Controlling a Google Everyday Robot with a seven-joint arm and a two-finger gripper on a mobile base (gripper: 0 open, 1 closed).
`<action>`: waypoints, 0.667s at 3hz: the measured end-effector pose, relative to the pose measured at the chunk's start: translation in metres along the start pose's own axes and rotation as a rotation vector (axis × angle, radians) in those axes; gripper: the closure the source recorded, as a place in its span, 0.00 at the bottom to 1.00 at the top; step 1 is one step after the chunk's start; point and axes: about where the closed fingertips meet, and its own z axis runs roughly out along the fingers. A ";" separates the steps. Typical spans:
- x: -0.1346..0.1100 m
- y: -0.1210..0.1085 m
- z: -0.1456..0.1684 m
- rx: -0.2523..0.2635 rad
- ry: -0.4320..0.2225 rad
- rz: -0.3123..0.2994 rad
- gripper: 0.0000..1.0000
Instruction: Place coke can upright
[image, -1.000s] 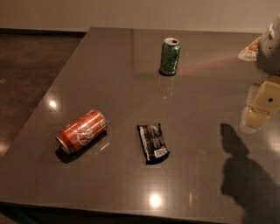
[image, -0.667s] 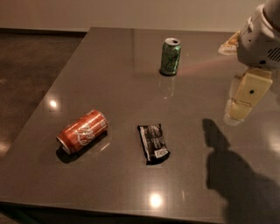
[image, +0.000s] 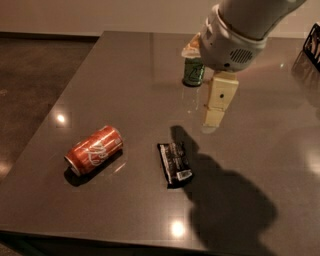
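Observation:
The coke can (image: 94, 150) is red-orange with white script. It lies on its side on the dark grey table (image: 125, 75), at the front left, with its silver end facing front-left. My gripper (image: 213, 119) hangs from the arm at the upper right. It is above the table's middle, well to the right of and beyond the coke can, and holds nothing that shows.
A green soda can (image: 193, 73) stands upright at the back, partly hidden by my arm. A black snack packet (image: 175, 163) lies flat right of the coke can. A dark object (image: 314, 42) sits at the far right edge. The floor drops off left.
My arm and gripper have moved left from the right edge toward the table's middle, now covering part of the green can. The cans and the packet have not moved.

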 end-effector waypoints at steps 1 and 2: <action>-0.050 0.002 0.030 -0.045 -0.036 -0.165 0.00; -0.088 0.014 0.057 -0.100 -0.041 -0.303 0.00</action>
